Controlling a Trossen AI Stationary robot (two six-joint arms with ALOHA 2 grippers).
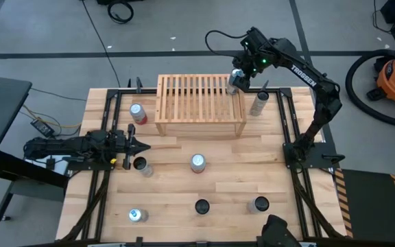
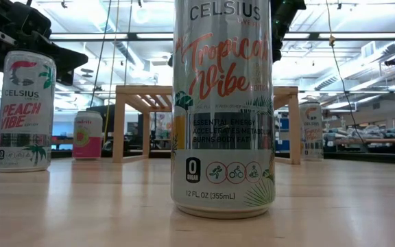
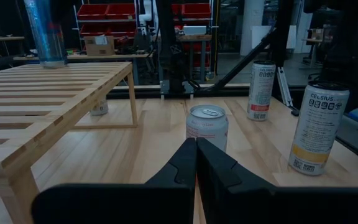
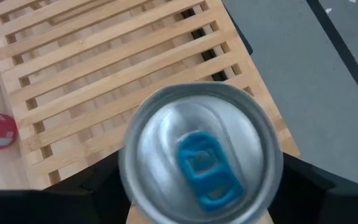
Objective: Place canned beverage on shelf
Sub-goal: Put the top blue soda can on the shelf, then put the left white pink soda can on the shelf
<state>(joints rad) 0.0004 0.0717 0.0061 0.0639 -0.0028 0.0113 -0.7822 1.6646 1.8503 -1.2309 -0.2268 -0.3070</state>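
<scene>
Over the far right corner of the low slatted light-wood shelf [image 1: 201,103], from above, I see my right gripper [image 1: 236,80] around a slim silver can with a blue tab [image 1: 236,81]; my left gripper [image 1: 140,145] waits pressed shut beside the shelf's front left leg. Through the right wrist camera the can [image 4: 201,162] stands between spread fingers over the slats, though I cannot tell whether they pinch it; I judge it a rigid, slick, fairly heavy cylinder, best gripped mid-wall.

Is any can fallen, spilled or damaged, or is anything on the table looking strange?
Nothing stands out. Every can in view stands upright, with no spill or dent showing. The right gripper is around a can at the far right corner of the shelf. The left gripper waits shut.
</scene>
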